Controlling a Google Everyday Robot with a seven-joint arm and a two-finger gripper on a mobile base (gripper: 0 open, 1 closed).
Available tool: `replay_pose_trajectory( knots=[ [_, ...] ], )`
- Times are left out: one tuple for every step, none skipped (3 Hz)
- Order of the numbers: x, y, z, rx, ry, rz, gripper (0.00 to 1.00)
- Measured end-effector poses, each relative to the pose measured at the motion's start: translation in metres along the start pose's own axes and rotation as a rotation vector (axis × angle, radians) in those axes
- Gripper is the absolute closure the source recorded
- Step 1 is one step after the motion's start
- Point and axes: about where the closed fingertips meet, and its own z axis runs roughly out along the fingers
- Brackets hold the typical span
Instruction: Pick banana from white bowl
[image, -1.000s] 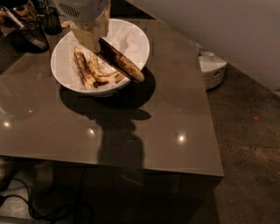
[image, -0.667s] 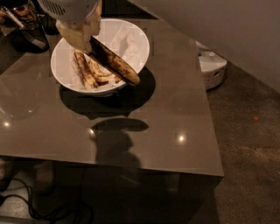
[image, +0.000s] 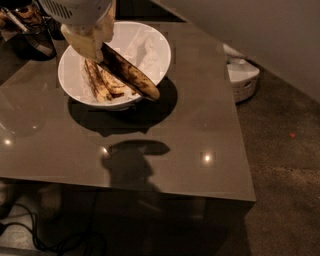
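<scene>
The white bowl (image: 155, 47) stands at the far left of the glossy brown table (image: 190, 125), with crumpled white paper inside. My gripper (image: 92, 42) hangs over the bowl's left part, shut on the upper end of the long dark brown-black banana (image: 132, 75). The banana slants down to the right, and its free end reaches out past the bowl's near rim. Shorter, yellower spotted bananas (image: 102, 85) lie in the bowl beneath it.
A white round container (image: 242, 77) sits on the floor right of the table. Dark objects (image: 30, 25) stand at the table's far left corner. Cables (image: 60, 240) lie on the floor below the table's near edge.
The gripper has moved left and upward with the dark banana, lifting it higher out of the bowl. The bowl and the other bananas have stayed put.
</scene>
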Motion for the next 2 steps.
replay_pose_trajectory(
  knots=[
    [0.010,0.019,-0.011,-0.020,0.015,0.010,1.00],
    [0.017,0.035,-0.014,-0.049,0.025,0.013,1.00]
  ],
)
